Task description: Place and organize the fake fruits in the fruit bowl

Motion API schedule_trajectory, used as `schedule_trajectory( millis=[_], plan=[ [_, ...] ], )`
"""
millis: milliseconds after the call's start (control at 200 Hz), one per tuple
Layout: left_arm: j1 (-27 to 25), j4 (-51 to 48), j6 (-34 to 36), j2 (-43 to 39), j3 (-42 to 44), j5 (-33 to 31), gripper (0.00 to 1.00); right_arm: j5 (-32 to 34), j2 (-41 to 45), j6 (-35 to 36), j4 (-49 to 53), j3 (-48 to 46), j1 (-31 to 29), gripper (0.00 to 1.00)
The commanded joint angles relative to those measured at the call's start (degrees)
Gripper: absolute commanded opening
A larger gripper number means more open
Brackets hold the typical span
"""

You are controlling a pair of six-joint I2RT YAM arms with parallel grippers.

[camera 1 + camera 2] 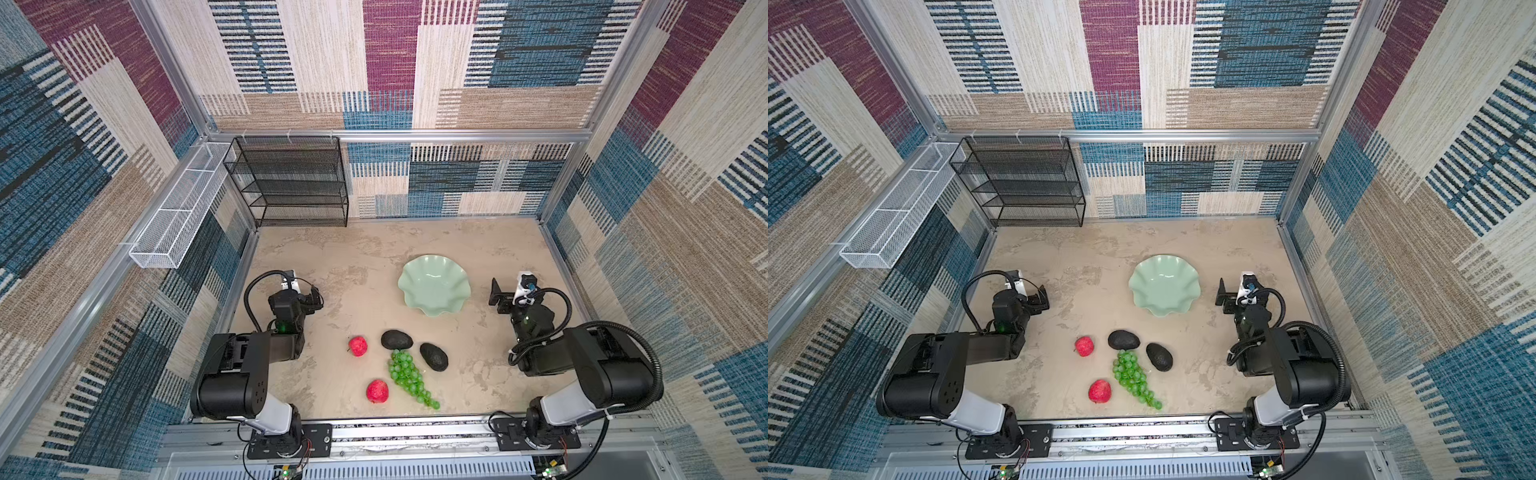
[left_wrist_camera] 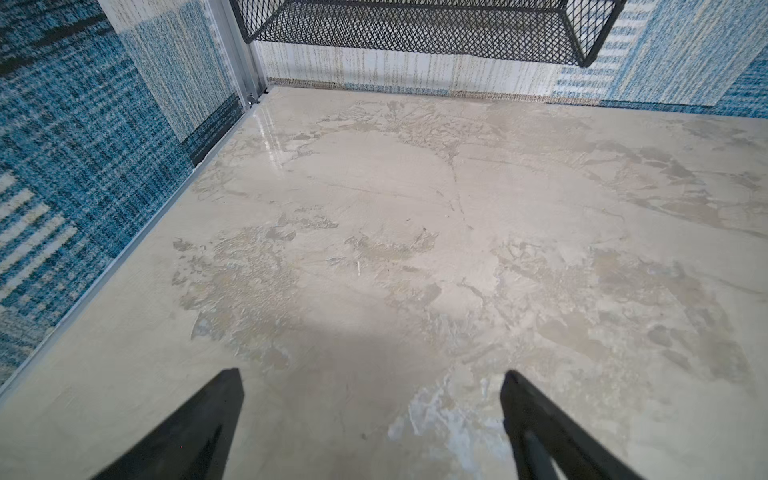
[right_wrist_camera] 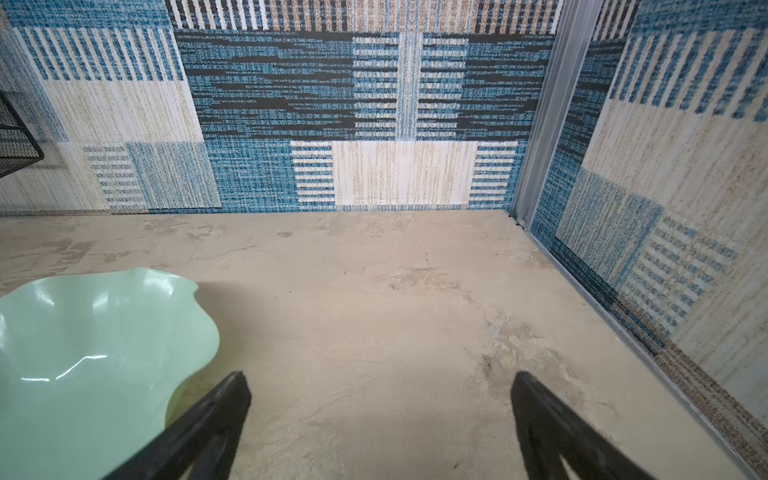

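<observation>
Two dark oval avocados, a green grape bunch and two red strawberry-like fruits are laid in front of, not touching, the shallow mint-green ruffled bowl.

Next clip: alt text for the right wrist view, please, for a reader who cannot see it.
The right claw hangs open and empty over the beige tabletop, with the pale mint-green fruit bowl, no fruit in its visible part, close at one side. Behind are blue-and-cream patterned walls and a corner of the black wire-mesh rack.

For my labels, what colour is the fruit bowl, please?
Fruit bowl: pale mint green, clearest in right wrist view.
</observation>
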State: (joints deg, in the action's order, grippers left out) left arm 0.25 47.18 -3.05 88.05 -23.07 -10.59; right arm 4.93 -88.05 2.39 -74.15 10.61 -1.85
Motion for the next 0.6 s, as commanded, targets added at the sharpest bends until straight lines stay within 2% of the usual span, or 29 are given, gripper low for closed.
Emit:
schedule_trajectory(
  millis=[0, 596],
  plan=[
    [0.01, 1.69, 0.81, -0.12, -0.1, -1.1, 0.99, -0.4, -0.02, -0.38, -1.79, 0.37, 0.0, 1.0],
    [0.0, 1.42, 0.76, 0.01, -0.22, -0.92, 0.99, -1.24, 0.04, -0.81, -0.82, 0.81, 0.53, 1.0]
  ],
)
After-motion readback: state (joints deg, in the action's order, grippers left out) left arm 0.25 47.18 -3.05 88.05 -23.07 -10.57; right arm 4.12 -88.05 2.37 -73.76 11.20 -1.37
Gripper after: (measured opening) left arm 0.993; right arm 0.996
